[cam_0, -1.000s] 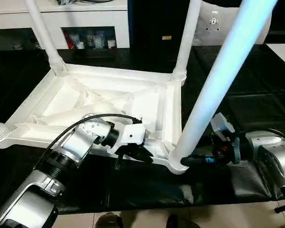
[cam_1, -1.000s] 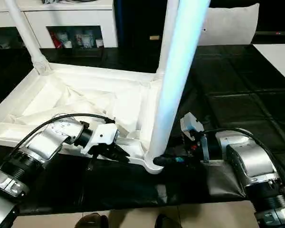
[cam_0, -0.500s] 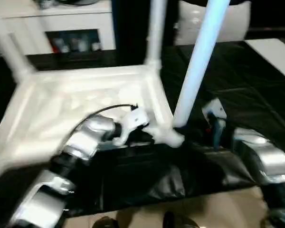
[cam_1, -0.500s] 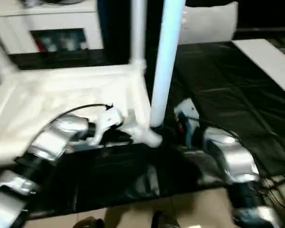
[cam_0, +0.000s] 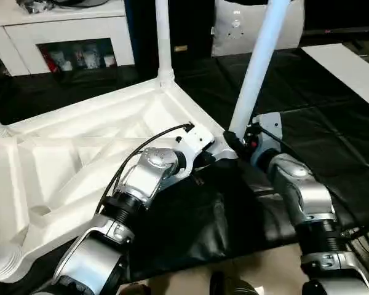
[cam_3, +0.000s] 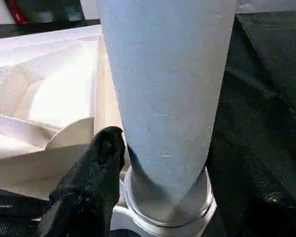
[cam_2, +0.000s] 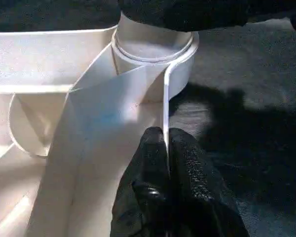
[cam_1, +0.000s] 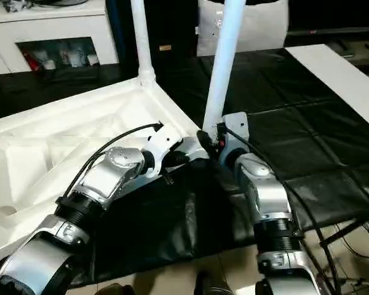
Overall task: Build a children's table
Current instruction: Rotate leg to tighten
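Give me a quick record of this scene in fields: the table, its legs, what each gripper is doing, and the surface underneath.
object: small white plastic table, lying upside down, ribbed underside facing up
legs: white tube legs standing in the corner sockets; nearest leg beside the grippers
left gripper: shut on the thin rim of the tabletop, near the corner socket
right gripper: at the base of the nearest leg, one black finger against the tube
surface: black-covered work surface
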Tool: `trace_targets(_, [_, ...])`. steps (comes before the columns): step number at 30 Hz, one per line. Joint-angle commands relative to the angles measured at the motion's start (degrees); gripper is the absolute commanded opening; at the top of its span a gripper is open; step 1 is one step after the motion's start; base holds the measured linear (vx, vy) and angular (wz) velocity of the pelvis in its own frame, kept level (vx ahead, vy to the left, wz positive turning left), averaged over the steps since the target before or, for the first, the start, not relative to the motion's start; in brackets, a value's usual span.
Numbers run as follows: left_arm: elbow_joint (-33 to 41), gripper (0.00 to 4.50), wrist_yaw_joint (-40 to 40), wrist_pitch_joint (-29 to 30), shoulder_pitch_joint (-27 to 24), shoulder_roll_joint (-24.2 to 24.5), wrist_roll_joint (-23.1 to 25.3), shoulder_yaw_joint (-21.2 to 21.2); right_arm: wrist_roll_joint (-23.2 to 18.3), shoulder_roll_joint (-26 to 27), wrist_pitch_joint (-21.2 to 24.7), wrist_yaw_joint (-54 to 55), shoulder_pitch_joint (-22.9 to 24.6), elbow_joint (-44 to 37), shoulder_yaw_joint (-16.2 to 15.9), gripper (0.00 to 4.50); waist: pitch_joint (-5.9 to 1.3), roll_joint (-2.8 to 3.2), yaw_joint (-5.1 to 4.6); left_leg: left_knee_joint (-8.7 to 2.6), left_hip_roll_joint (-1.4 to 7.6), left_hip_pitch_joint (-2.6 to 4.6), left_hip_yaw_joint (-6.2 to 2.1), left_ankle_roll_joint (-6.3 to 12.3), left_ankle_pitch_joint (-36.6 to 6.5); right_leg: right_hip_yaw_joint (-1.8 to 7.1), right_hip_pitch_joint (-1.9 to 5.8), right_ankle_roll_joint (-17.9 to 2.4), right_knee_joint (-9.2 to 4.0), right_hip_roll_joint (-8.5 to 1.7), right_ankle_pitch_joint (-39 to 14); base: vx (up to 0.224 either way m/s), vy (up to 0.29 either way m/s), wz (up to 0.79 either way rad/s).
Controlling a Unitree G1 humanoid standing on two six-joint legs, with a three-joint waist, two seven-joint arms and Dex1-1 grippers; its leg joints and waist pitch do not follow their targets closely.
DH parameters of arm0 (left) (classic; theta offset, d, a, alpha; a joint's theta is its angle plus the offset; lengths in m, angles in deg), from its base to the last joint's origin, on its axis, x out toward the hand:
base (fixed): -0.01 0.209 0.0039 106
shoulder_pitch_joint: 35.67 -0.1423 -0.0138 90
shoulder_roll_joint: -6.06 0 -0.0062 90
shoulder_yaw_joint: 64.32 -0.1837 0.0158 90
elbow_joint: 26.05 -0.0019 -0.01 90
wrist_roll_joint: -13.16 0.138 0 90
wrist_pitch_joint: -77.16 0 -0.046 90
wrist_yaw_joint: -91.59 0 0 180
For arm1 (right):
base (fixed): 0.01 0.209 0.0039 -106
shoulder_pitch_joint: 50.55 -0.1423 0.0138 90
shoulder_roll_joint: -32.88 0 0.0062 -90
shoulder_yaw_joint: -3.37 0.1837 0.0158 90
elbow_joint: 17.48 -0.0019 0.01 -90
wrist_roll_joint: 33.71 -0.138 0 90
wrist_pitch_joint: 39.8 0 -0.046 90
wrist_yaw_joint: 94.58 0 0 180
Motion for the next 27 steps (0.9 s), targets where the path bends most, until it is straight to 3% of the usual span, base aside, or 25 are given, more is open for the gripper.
trace_targets(1, [2.47, 0.00, -0.63, -2.42, 1.86, 0.24, -0.22, 0.52, -1.01, 0.11, -0.94, -2.23, 0.69, -0.91, -1.08, 3.06, -5.90, -0.37, 0.79, -3.77, 0.99, 0.44, -0.14, 5.61, -11.26, 2.72, 4.06, -8.71, -2.05, -2.52, -18.02, 0.000, 0.000, 0.00])
trace_targets(4, [2.87, 0.00, 2.79, -5.00, 0.94, 1.99, -0.48, -0.35, -2.46, -2.77, -2.89, -6.77, 1.36, -2.09, -0.30, 3.40, -6.21, -0.71, 2.04, -3.21, 0.58, -0.04, 0.26, 7.96, -7.12, 3.43, 4.12, -10.25, -0.88, -2.53, -14.76, 0.000, 0.000, 0.00])
trace_targets(5, [3.07, 0.00, 3.68, -5.19, 0.73, 2.45, -0.65, -0.43, -2.76, -3.63, -3.06, -8.02, 1.52, -2.25, -0.24, 3.40, -6.21, -0.71, 2.04, -3.21, 0.58, -0.04, 0.26, 7.96, -7.12, 3.43, 4.12, -10.25, -0.88, -2.53, -14.76, 0.000, 0.000, 0.00])
trace_targets(6, [3.33, 0.00, 5.76, -6.18, 0.39, 3.54, -0.82, -0.63, -3.32, -5.48, -3.37, -10.97, 1.79, -2.50, 0.07, 3.48, -6.32, -0.94, 2.42, -2.96, 0.45, -0.51, 0.34, 9.08, -4.89, 3.62, 4.25, -10.86, -0.24, -2.46, -12.41, 0.000, 0.000, 0.00])
trace_targets(8, [3.48, 0.00, 7.46, -7.37, 0.14, 4.52, -0.89, -0.89, -3.87, -7.03, -3.41, -13.41, 2.04, -2.78, 0.28, 3.62, -6.30, -0.85, 2.91, -2.84, 0.49, -0.55, 0.46, 9.67, -4.04, 3.64, 4.14, -10.61, -0.15, -2.37, -12.44, 0.000, 0.000, 0.00])
trace_targets(11, [3.46, 0.00, 11.16, -8.76, -0.30, 6.82, -1.13, -1.58, -4.28, -11.16, -3.90, -19.30, 2.49, -2.91, -0.38, 3.99, -5.79, -0.89, 3.43, -3.01, 0.58, 0.05, 0.81, 8.72, -6.95, 3.56, 3.69, -9.18, -1.07, -2.22, -18.23, 0.000, 0.000, 0.00])
trace_targets(12, [3.30, 0.00, 13.47, -10.49, -0.56, 8.24, -1.05, -2.29, -4.17, -13.52, -4.44, -22.76, 2.79, -2.78, -1.13, 4.07, -5.62, -0.89, 3.73, -3.20, 0.81, 0.35, 0.78, 7.56, -8.88, 3.56, 3.56, -7.98, -1.30, -2.11, -21.51, 0.000, 0.000, 0.00])
trace_targets(17, [2.61, 0.00, 19.51, -14.42, -1.07, 11.11, -1.27, -3.55, -4.71, -18.13, -5.38, -30.65, 3.32, -2.72, -2.75, 4.48, -5.30, -0.94, 4.06, -3.43, 0.84, 0.69, 0.76, 5.89, -11.98, 3.45, 3.28, -5.98, -1.93, -2.04, -26.25, 0.000, 0.000, 0.00])
trace_targets(19, [3.36, 0.00, 27.58, -19.02, -2.15, 13.97, -2.29, -5.25, -5.78, -21.48, -6.79, -37.94, 3.97, -3.65, -4.04, 4.48, -5.26, -1.04, 4.11, -3.46, 0.95, 0.84, 0.78, 5.76, -12.66, 3.48, 3.12, -5.29, -2.19, -2.08, -27.81, 0.000, 0.000, 0.00])
trace_targets(22, [4.23, 0.00, 32.91, -20.92, -2.74, 16.37, -2.56, -7.03, -7.56, -24.44, -6.93, -45.69, 5.14, -5.48, -6.00, 4.48, -5.26, -0.95, 5.09, -3.52, 1.46, 1.30, 0.89, 5.97, -12.99, 3.90, 2.70, -6.16, -1.91, -2.21, -27.12, 0.000, 0.000, 0.00])
trace_targets(24, [4.73, 0.00, 35.61, -22.15, -3.00, 17.42, -3.10, -7.90, -8.71, -25.64, -6.45, -49.48, 5.60, -6.21, -7.01, 4.48, -5.30, -0.91, 5.56, -3.58, 1.56, 1.07, 0.88, 5.96, -12.79, 3.93, 2.82, -6.64, -1.65, -2.21, -26.80, 0.000, 0.000, 0.00])
trace_targets(26, [5.42, 0.00, 38.08, -22.90, -3.34, 18.20, -3.66, -8.47, -9.30, -26.27, -6.04, -51.88, 5.75, -6.49, -7.64, 4.48, -5.36, -1.34, 6.08, -3.60, 1.59, 1.17, 0.90, 5.73, -12.35, 4.03, 2.77, -6.91, -1.44, -2.30, -26.46, 0.000, 0.000, 0.00])
trace_targets(27, [5.83, 0.00, 39.51, -23.25, -3.55, 18.62, -3.98, -8.75, -9.55, -26.56, -5.80, -53.14, 5.78, -6.56, -7.95, 4.21, -5.32, -1.29, 6.17, -3.62, 1.60, 1.05, 0.90, 5.59, -12.23, 4.11, 2.76, -6.98, -1.39, -2.34, -26.55, 0.000, 0.000, 0.00])
